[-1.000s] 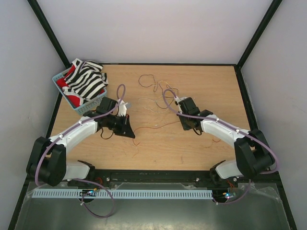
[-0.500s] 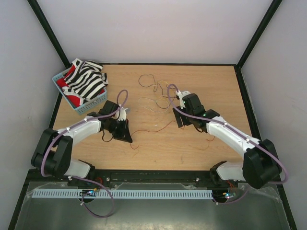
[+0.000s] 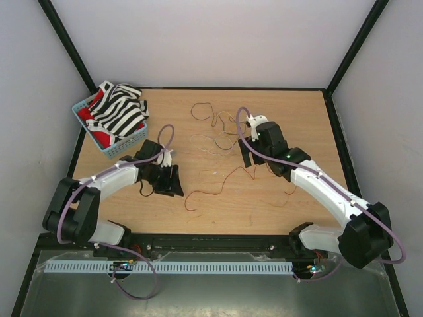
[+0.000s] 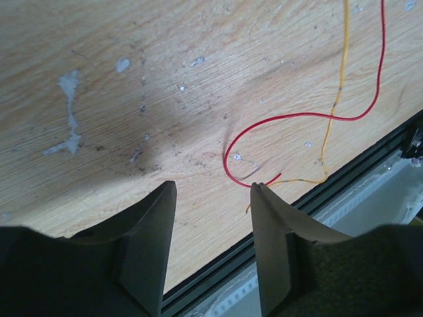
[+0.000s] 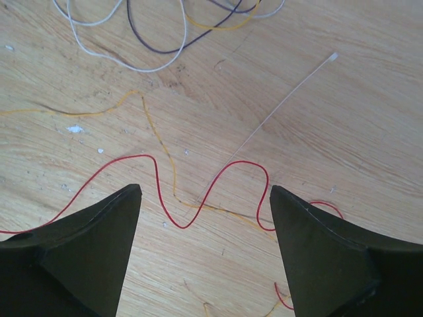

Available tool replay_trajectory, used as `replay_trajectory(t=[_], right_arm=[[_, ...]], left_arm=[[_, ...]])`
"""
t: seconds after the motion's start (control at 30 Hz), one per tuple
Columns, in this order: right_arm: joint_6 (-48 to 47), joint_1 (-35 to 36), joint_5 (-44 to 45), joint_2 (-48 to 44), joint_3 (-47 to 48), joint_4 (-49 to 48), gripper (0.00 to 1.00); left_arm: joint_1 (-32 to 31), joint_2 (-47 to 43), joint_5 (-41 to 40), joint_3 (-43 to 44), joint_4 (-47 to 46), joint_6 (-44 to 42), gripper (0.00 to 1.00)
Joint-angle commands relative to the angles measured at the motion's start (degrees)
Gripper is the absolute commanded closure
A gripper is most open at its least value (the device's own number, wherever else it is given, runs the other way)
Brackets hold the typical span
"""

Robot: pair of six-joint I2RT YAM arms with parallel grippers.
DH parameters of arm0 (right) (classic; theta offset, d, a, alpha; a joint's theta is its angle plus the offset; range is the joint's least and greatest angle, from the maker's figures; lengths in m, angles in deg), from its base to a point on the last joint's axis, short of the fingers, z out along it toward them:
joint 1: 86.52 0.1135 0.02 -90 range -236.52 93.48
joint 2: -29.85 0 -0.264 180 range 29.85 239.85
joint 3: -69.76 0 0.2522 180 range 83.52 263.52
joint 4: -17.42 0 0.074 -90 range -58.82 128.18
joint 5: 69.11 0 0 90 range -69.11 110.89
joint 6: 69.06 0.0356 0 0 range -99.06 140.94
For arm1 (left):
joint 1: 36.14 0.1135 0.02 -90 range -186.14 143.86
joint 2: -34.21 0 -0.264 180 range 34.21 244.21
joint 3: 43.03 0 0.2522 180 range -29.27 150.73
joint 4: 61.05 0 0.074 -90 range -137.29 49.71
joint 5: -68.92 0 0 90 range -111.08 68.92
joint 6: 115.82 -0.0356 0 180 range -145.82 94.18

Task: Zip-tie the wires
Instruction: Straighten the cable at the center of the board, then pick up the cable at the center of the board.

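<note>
The wires lie loose on the wooden table: a red wire (image 3: 218,185) snakes between the two arms, and darker and pale strands (image 3: 206,112) curl farther back. My left gripper (image 3: 175,188) (image 4: 213,188) is open just above the table near the front edge, and the red wire's end (image 4: 272,178) lies beside its right fingertip. My right gripper (image 3: 246,160) (image 5: 205,191) is wide open over the red wire (image 5: 225,173) and an orange wire (image 5: 158,142). The zip tie (image 5: 284,105) is a thin pale straight strip on the table ahead of those jaws. Neither gripper holds anything.
A blue basket (image 3: 82,105) stuffed with striped and red cloth stands at the back left. The black front rail (image 4: 370,165) runs just past the left gripper. White and dark wires (image 5: 132,63) loop ahead of the right gripper.
Both grippers have opened. The red wire that was stretched between them now lies slack on the table. The right gripper has moved toward the back, and the left one has shifted slightly left.
</note>
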Motion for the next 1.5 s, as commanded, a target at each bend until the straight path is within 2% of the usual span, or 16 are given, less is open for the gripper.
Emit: replay_trajectory(t=[0.0, 0.23, 0.37, 0.4, 0.53, 0.73, 1.23, 1.37, 1.47], right_arm=[[-0.4, 0.3, 1.1, -0.7, 3.4, 0.7, 0.10], [0.0, -0.2, -1.9, 5.7, 7.8, -3.2, 0.08], [-0.1, -1.8, -4.3, 13.0, 12.2, -8.7, 0.08], [-0.3, -2.7, -4.9, 15.1, 13.7, -10.2, 0.08], [-3.1, -6.5, -8.4, 24.6, 21.2, -15.2, 0.13], [-6.0, -10.0, -12.9, 38.9, 34.0, -13.2, 0.17], [-11.5, -10.3, -15.5, 54.4, 48.4, -11.0, 0.21], [-12.5, -10.3, -15.7, 55.5, 49.9, -9.1, 0.32], [-12.8, -10.2, -16.5, 54.4, 49.2, -8.7, 0.47]], left_arm=[[1.5, -4.8, -1.3, 0.5, 0.3, 0.0, 0.45], [1.7, -11.6, -1.0, 7.2, 0.5, -1.9, 0.23], [2.5, -18.1, -7.5, 12.5, 0.3, -4.0, 0.03], [3.2, -19.6, -8.2, 13.3, -0.1, -4.2, 0.01], [8.2, -24.9, -3.6, 15.0, -1.6, -2.9, 0.01], [11.5, -30.1, 2.6, 13.8, -1.4, -1.8, 0.01], [12.3, -30.7, 5.9, 11.6, -1.0, -1.9, 0.01], [12.3, -30.3, 6.1, 11.4, -1.1, -1.9, 0.01], [12.3, -30.0, 6.2, 11.5, -1.1, -2.0, 0.01]])
